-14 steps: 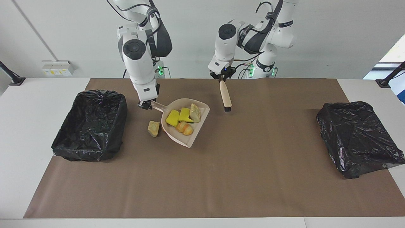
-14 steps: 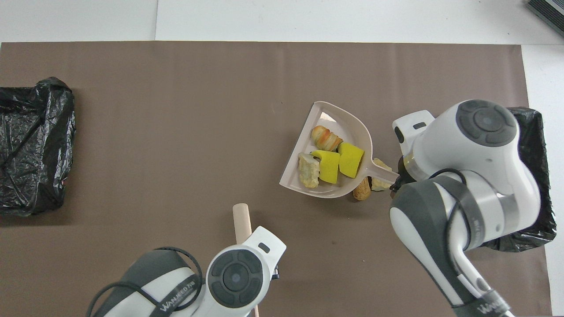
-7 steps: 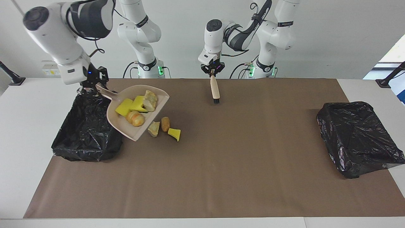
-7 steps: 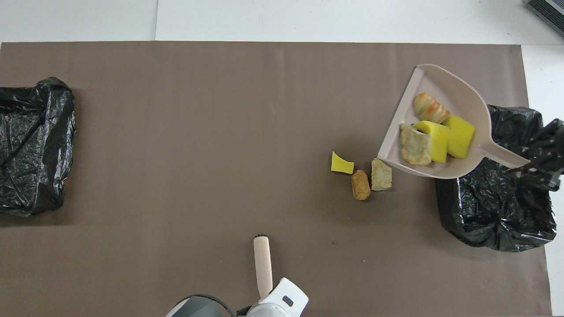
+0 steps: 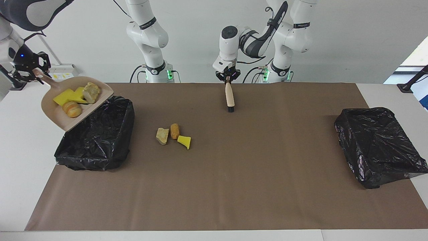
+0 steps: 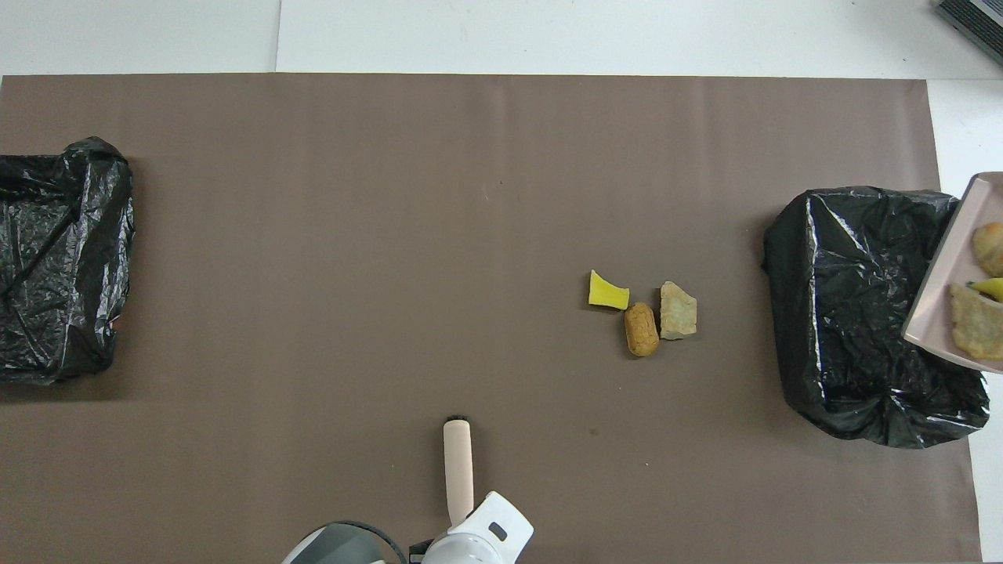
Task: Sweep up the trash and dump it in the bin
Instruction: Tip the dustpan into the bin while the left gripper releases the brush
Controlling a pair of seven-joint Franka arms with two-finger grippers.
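Right gripper (image 5: 28, 72) lifts dustpan (image 5: 60, 115) (three chunks (image 5: 173, 134) stay).

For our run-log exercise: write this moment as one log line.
right gripper: holds dustpan over bin | left gripper: holds brush | three trash chunks on mat

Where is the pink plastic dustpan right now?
In the facing view the pink plastic dustpan is raised by the right gripper over the black-lined bin at the right arm's end of the table.
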